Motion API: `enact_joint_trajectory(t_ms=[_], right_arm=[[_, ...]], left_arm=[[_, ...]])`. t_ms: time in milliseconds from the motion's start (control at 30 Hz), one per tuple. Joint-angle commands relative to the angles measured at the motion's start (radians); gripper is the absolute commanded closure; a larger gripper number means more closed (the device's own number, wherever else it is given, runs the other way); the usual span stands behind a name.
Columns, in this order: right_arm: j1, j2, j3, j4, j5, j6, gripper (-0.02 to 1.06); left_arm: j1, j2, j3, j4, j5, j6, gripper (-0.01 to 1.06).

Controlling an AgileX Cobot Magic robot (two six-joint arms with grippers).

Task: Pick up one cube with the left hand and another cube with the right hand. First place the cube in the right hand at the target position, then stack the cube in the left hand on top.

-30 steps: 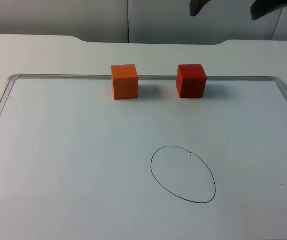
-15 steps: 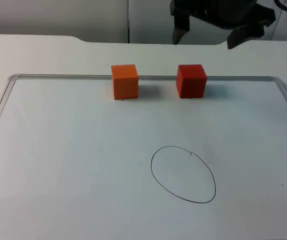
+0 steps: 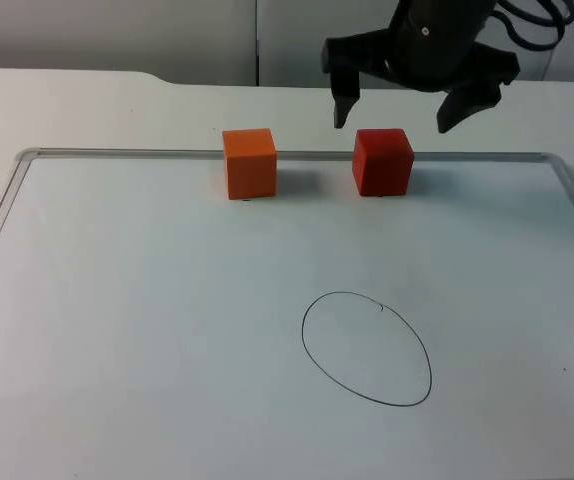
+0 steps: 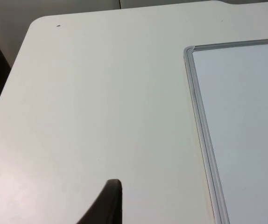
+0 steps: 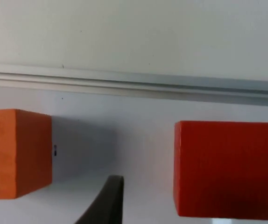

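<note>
The white worktop carries a framed whiteboard that takes up most of the near surface, its grey frame running along the far edge and down both sides. On the board, toward its near middle, a thin oval outline is drawn.

The right arm reaches in over the far edge of the board. Its pincer hangs spread wide above and just behind the red cube, one finger off each side of it, touching nothing. In the right wrist view the red cube and the orange cube both sit just inside the frame strip.

The orange cube stands beside the red one along the far frame, apart from it, both upright and well away from the oval.

The left arm waits. Its pincer shows one dark fingertip over bare worktop beside the board's corner; its spread cannot be told.
</note>
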Motion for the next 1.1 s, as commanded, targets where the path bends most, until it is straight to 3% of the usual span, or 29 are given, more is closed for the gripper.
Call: enact_joint_trajectory(t_ms=[0, 867, 1067], right_arm=[[-0.012, 0.023, -0.012, -0.008, 0.004, 0.006, 0.06], [-0.026, 0.109, -0.016, 0.008, -0.050, 0.027, 0.13], [-0.026, 0.107, -0.019, 0.013, -0.061, 0.027, 0.31]], left_arm=[[-0.001, -0.006, -0.002, 0.000, -0.016, -0.005, 0.00], [-0.001, -0.006, -0.002, 0.000, -0.016, -0.005, 0.00], [-0.001, -0.006, -0.002, 0.000, -0.016, -0.005, 0.00]])
